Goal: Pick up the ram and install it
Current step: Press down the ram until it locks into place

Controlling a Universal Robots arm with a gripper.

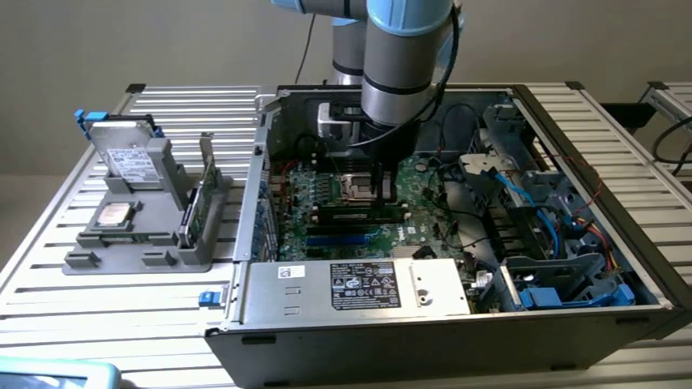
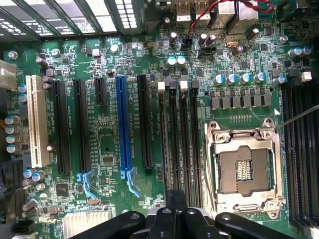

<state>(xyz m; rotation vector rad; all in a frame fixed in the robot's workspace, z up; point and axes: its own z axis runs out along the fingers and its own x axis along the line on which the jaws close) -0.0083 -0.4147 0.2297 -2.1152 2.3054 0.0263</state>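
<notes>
The ram (image 1: 193, 212) is a thin stick standing on edge in a memory slot on the motherboard, beside the CPU socket, inside the computer case. My gripper (image 1: 368, 190) hangs inside the open case, low over the motherboard (image 2: 109, 134) and beside the CPU socket (image 2: 244, 169). In the wrist view the gripper (image 2: 175, 199) is shut, with nothing showing between its fingertips. It sits just over the end of a row of long black memory slots (image 2: 179, 139). The ram is close under the gripper, with both inside the case.
A grey holder on the table outside the case carries a silver hard drive (image 1: 130, 158) and a chip (image 1: 112, 215). Inside the case (image 1: 249, 203) are the power supply (image 1: 357, 285), blue drive brackets (image 1: 562, 284) and loose cables (image 1: 508, 174). Black, blue and white expansion slots (image 2: 122, 124) line the board.
</notes>
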